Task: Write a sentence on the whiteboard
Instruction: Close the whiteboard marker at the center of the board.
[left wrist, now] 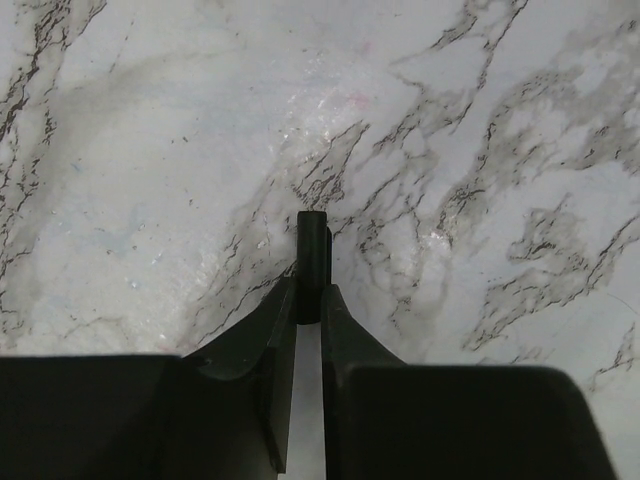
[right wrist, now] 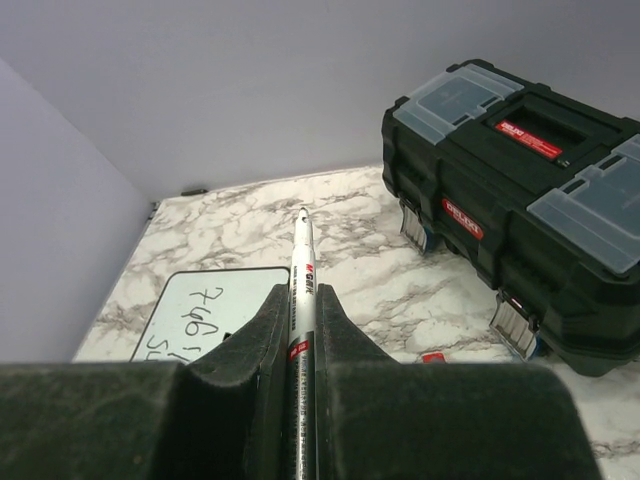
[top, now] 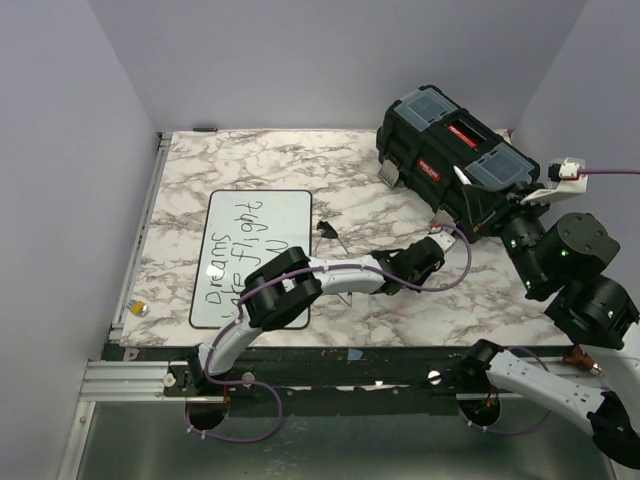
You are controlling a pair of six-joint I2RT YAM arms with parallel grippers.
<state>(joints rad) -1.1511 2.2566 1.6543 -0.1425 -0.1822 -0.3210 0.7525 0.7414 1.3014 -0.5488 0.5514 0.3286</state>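
A marbled surface [top: 330, 165] carries a black toolbox [top: 450, 160] at the far right and the whiteboard [top: 270, 215] lying flat at the near left, with the sentence [top: 235, 250] written on it in black. The right claw [right wrist: 301, 297] grips a silver marker [right wrist: 303, 235]. The left claw [left wrist: 310, 297], over bare surface, pinches a small black cap [left wrist: 313, 255].
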